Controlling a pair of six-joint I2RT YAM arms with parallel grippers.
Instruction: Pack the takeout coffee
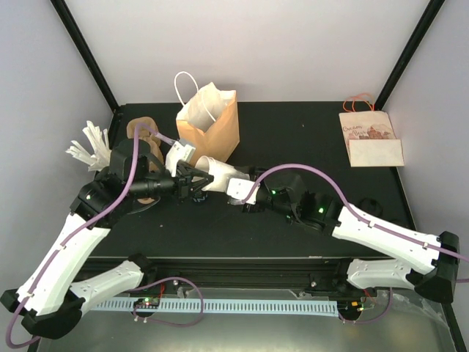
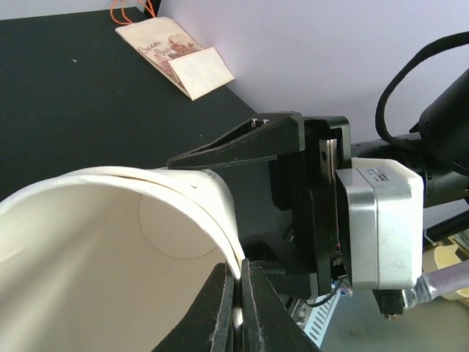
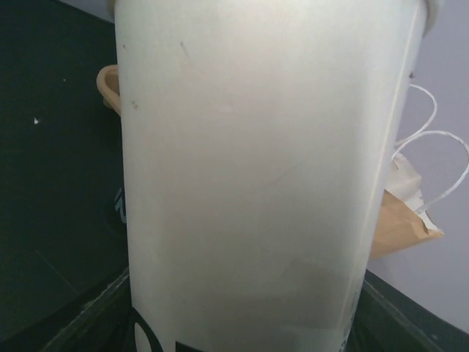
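The white cup (image 1: 216, 173) lies on its side just in front of the brown paper bag (image 1: 211, 121), with an arm at each end of it. The overhead camera shows this layout but not the grips.

The left wrist camera looks into the cup's open mouth. There the left claw (image 2: 236, 308) is drawn narrow and pinches the rim wall, one finger inside and one outside. It also shows a black finger (image 2: 249, 143) of the right claw (image 1: 233, 183) lying along the cup's outer wall.

From the right wrist, the cup's side fills nearly the whole view. That claw is closed around the cup's body, and its fingertips are hidden.

A pulp carrier (image 1: 143, 132) sits left of the bag, with a bundle of white strips (image 1: 89, 147) further left. A flat printed bag (image 1: 370, 139) lies on the table (image 1: 308, 154), well to the bag's right.
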